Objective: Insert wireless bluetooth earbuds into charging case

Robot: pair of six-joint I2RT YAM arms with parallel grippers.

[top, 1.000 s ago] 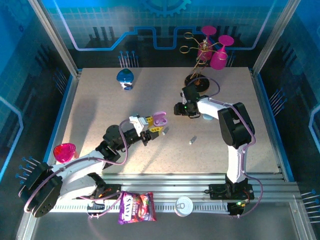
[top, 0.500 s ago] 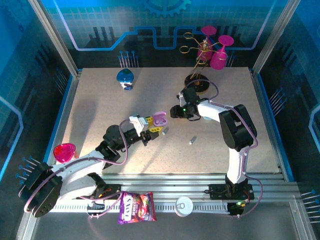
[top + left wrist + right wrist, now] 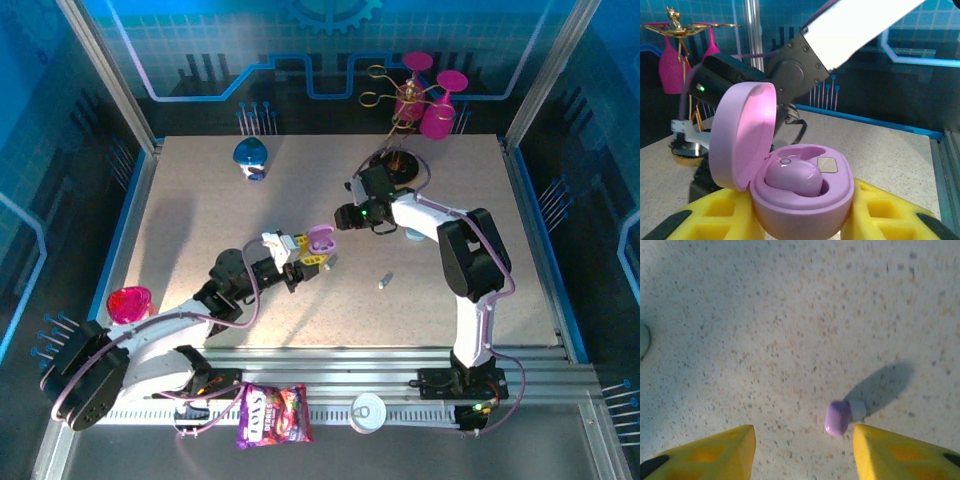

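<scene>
the left gripper (image 3: pixel 305 257) is clenching the open lilac case (image 3: pixel 320 240) near the middle of the table (image 3: pixel 200 220). in the left wrist view its yellow pads (image 3: pixel 880 215) are pressing on the base of the case from both sides. the lid is standing up on the left, and a seated bud (image 3: pixel 792 179), lilac like the case, is resting in one well. beside it a small shiny patch is showing in the other well.

the right gripper (image 3: pixel 343 216) is hovering just beyond the case, on its far right side. in the right wrist view it is pointing down at the table with its yellow fingers (image 3: pixel 715 452) spread wide, released and grasping nothing. a loose bud (image 3: pixel 839 417), lilac with a pale tip, is lying on the table between them, nearer the finger on the picture's right and apart from both.

a grey bud (image 3: pixel 385 281) is lying on the table right of the case, well apart from both grippers. a blue case (image 3: pixel 250 157) is sitting at the far left, and a rack (image 3: pixel 400 120) with pink glasses is standing at the far edge.
</scene>
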